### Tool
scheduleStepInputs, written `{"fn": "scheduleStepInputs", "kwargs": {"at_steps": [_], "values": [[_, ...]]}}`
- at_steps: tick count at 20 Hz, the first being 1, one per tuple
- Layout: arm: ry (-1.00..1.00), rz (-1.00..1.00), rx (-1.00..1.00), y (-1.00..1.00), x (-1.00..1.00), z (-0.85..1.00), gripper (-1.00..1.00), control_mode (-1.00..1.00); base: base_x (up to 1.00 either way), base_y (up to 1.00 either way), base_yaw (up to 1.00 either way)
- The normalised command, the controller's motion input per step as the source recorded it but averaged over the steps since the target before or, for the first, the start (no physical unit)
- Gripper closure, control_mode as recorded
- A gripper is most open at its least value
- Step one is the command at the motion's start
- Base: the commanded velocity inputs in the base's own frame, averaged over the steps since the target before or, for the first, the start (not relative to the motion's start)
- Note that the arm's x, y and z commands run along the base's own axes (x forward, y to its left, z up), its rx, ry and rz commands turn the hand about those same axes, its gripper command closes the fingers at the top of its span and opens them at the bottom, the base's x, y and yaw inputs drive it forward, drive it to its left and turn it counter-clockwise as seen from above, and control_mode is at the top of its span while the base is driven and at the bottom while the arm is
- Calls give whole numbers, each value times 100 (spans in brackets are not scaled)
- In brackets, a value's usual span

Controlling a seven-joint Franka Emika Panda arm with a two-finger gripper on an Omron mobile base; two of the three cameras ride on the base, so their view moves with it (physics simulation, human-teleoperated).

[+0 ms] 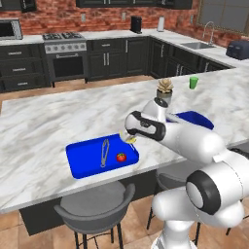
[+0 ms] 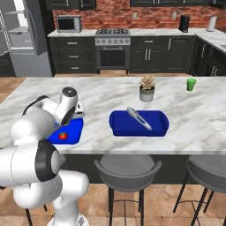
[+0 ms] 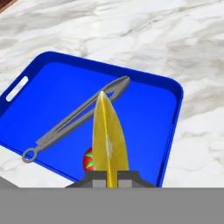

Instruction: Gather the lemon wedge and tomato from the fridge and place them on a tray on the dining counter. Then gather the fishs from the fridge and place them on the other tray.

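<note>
A bright yellow crescent lemon wedge (image 3: 109, 140) is held clamped in the gripper (image 3: 111, 177) above the blue plastic tray (image 3: 173, 131), apparently for release beside the small red tomato (image 1: 121, 157).

2 blue trays (image 1: 78, 158) (image 2: 160, 128), 2 tongs (image 1: 104, 152) (image 2: 139, 118), 1 tomato (image 1: 121, 157), 1 lemon wedge (image 3: 109, 140), 1 plant (image 2: 147, 88), 1 green cup (image 2: 190, 84).

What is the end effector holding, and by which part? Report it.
The end effector is shut on the lemon wedge, pinching its near end; the rest sticks out over the blue tray, above the tomato.
</note>
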Motion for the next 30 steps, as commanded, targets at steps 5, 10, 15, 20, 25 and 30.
{"fn": "scheduleStepInputs", "kwargs": {"at_steps": [5, 10, 15, 20, 25, 30], "values": [[0, 0, -6, 1, 3, -14, 100, -100, 0, 0, 0], [0, 0, -1, 0, 26, -14, 100, -100, 0, 0, 0], [0, 0, -1, 0, 41, -15, 100, -100, 0, 0, 0], [1, 0, -4, 8, 18, -25, 100, -100, 0, 0, 0], [6, 0, -6, 24, 1, -31, 100, -100, 0, 0, 0], [3, 0, -3, 22, 0, -22, 100, -100, 0, 0, 0]]}}
